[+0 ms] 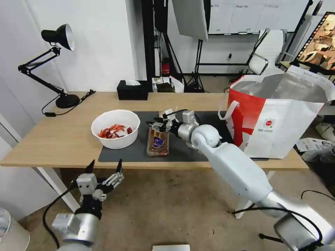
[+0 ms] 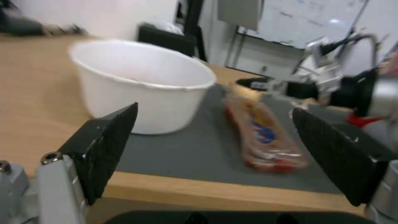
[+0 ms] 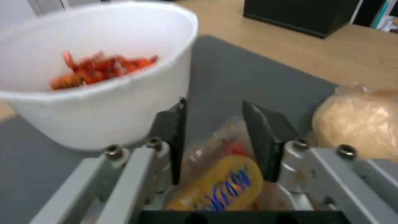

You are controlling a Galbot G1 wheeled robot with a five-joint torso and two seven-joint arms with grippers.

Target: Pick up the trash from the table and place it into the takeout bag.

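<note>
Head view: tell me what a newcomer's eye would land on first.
The right pincer reaches over the far end of the clear plastic tray on the dark mat. Left of it stands the white bowl of red shells; at the table's right end the takeout bag gapes open. The left pincer hangs open below the table's near edge.

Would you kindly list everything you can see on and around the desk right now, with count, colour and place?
bowl: one, white, red shells inside, on the mat's left end
plastic tray: one, clear, yellow and blue label, on the mat right of the bowl
pouch: one, yellowish, on the mat beside the tray
takeout bag: one, white and red, foil lined, standing open at the table's right end
mat: one, dark grey, centre of the table
table: one, light wood
tissue box: one, black, far edge
desk lamp: one, black, far left corner
left gripper: open, below the near table edge
right gripper: closing, fingers either side of the tray's far end
</note>
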